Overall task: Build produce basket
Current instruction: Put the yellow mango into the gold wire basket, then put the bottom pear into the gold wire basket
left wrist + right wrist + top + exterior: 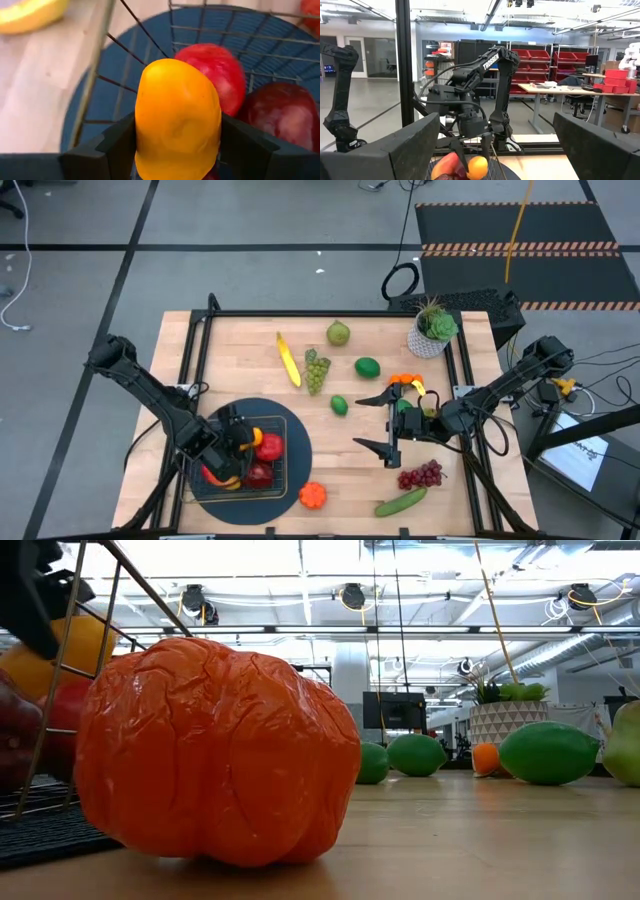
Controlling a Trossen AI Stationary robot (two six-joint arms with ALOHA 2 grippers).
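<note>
Counts, high view:
- red plastic apples [270, 446]: 2, in the dark wire-mesh basket [283, 478]
- yellow-orange pepper [244, 438]: 1, same basket
- orange lumpy pepper [312, 495]: 1, at the basket's 4 o'clock
- grape bunches: 2, one green [316, 369], one purple [421, 474]
- round green limes [367, 367]: 3
- yellow banana [289, 360]: 1
- green pear [338, 333]: 1
- green cucumber [401, 501]: 1

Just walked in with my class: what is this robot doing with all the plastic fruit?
It is filling the dark wire-mesh basket. The left gripper holds a yellow-orange plastic fruit over the basket, above two red apples already inside. The right gripper waits open mid-table. Banana, grapes and an orange pepper lie outside on the table.
</note>
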